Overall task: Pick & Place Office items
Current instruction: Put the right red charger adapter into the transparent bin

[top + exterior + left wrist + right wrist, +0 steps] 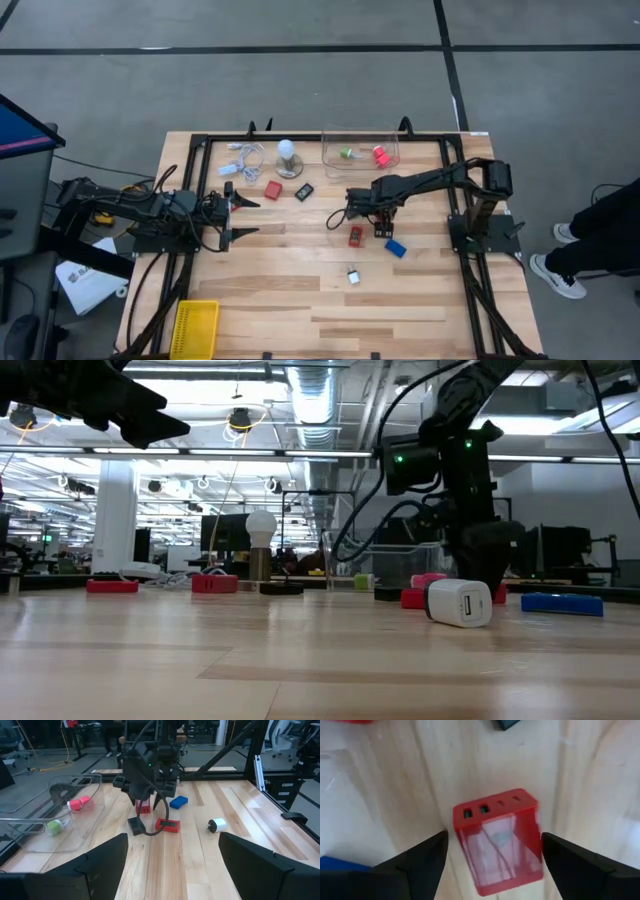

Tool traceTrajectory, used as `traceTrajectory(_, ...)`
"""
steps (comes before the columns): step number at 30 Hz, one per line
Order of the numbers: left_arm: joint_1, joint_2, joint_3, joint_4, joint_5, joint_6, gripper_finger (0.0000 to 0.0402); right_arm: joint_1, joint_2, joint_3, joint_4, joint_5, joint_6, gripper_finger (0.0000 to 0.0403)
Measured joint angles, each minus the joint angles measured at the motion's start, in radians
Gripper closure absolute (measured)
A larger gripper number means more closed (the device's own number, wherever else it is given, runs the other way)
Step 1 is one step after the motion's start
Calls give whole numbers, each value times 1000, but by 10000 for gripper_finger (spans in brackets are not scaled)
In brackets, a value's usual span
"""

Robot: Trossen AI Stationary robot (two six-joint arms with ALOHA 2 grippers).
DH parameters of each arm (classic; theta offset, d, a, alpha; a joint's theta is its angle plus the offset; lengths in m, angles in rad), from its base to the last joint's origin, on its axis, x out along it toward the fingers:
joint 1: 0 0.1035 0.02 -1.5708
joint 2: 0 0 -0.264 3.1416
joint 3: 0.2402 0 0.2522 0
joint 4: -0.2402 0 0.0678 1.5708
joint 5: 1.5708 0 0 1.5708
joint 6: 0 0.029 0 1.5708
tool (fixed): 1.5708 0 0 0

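My right gripper (494,836) is open and points down over a red block (497,842) with ports on one face, which stands upright on the table. The fingers stand on either side of it with a gap at each side. In the high view this gripper (383,227) hangs right of the table's middle. Around it lie another red block (356,236), a blue one (396,247), a white one (353,277) and a black one (135,825). My left gripper (248,216) is open and waits over the table's left part.
A clear bin (330,160) at the far edge holds a green piece (346,153) and a pink-red one (380,155). A white bulb (287,158), a coiled cable (245,160), a red block (273,190) and a black block (304,192) lie far left. A yellow bin (195,328) sits at the near left corner.
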Motion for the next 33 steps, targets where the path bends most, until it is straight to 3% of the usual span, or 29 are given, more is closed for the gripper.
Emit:
traceTrajectory(6,0,0,0,0,0,1,92,-42,-4,-24,28,-74,33,117)
traceTrajectory(12,0,0,0,0,0,1,92,-48,-4,-27,45,-157,100,204)
traceTrajectory(19,0,0,0,1,0,2,92,13,5,20,109,-272,200,203)
traceTrajectory(22,0,0,0,3,0,2,92,65,5,90,159,-275,222,203)
traceTrajectory(25,0,0,0,8,0,2,92,112,5,186,167,-216,236,203)
traceTrajectory(33,0,0,0,33,27,-5,92,155,2,451,154,85,246,203)
